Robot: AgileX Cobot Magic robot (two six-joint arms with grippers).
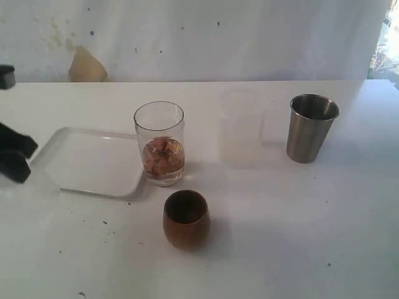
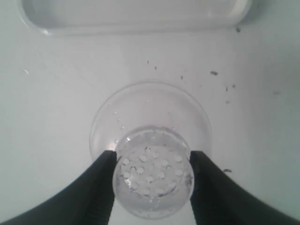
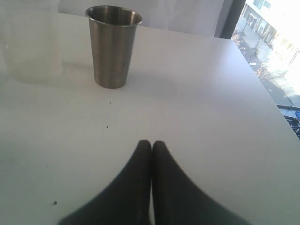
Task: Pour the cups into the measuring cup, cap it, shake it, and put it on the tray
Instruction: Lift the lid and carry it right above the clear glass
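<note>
Your flat white tray (image 1: 81, 162), rounded at the corners, lies just left of the tall clear glass (image 1: 159, 143), which stands upright with brownish bits above its thick base. Well right of the glass stands the brushed-steel tumbler (image 1: 310, 128), with a frosted cup (image 1: 242, 128) between them. The rounded wooden cup (image 1: 186, 218) sits just in front. Your left claw (image 2: 152, 157) grips a clear cap (image 2: 152, 180) with a dimpled top; your right claw (image 3: 151, 145) is clenched, fingertip to fingertip.

Left pincer (image 2: 153, 154) black, curved (right pincer (image 3: 151, 143) likewise).
</note>
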